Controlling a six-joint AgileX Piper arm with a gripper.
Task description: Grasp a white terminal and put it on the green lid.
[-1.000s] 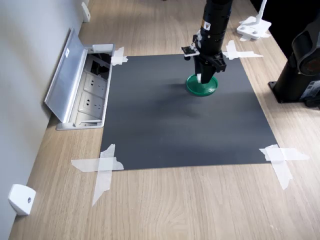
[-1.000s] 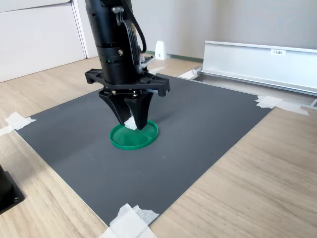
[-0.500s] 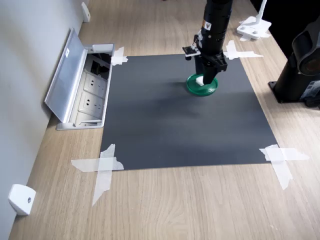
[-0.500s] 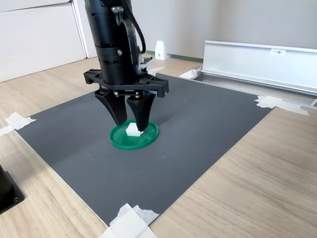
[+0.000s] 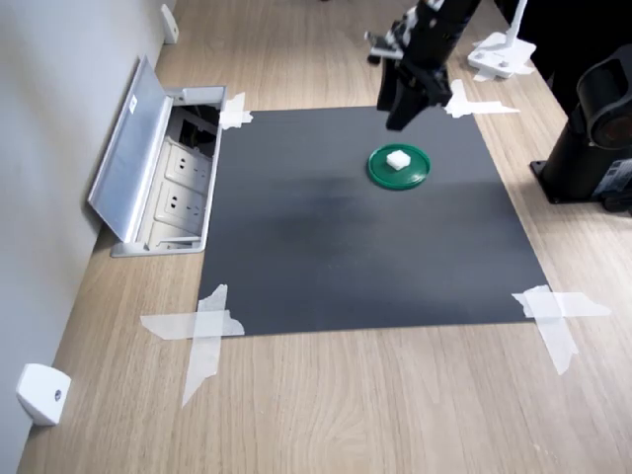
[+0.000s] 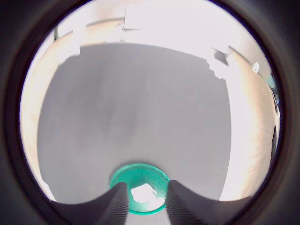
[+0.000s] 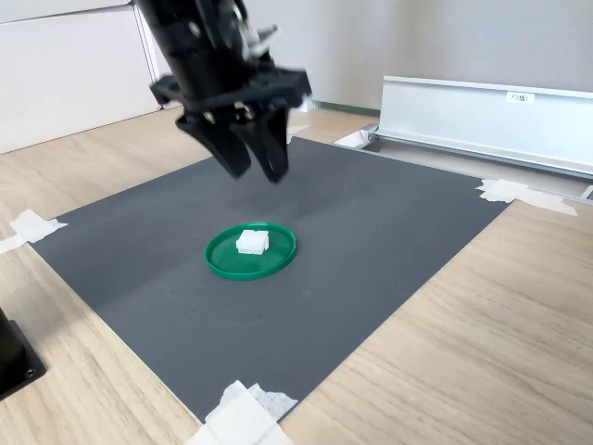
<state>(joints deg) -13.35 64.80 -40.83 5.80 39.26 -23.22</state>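
The white terminal lies on the green lid, which rests flat on the dark mat in both exterior views. My gripper hangs open well above the lid, its fingers apart and holding nothing. In the wrist view the terminal shows between the two dark fingertips, far below them.
The dark mat is taped to a wooden table at its corners. An open floor socket box sits off the first exterior view's left. A black stand base is at the first exterior view's right. A white wedge piece lies near the front left.
My gripper has let go of the white terminal and risen clear of the lid. The terminal stays on the green lid.
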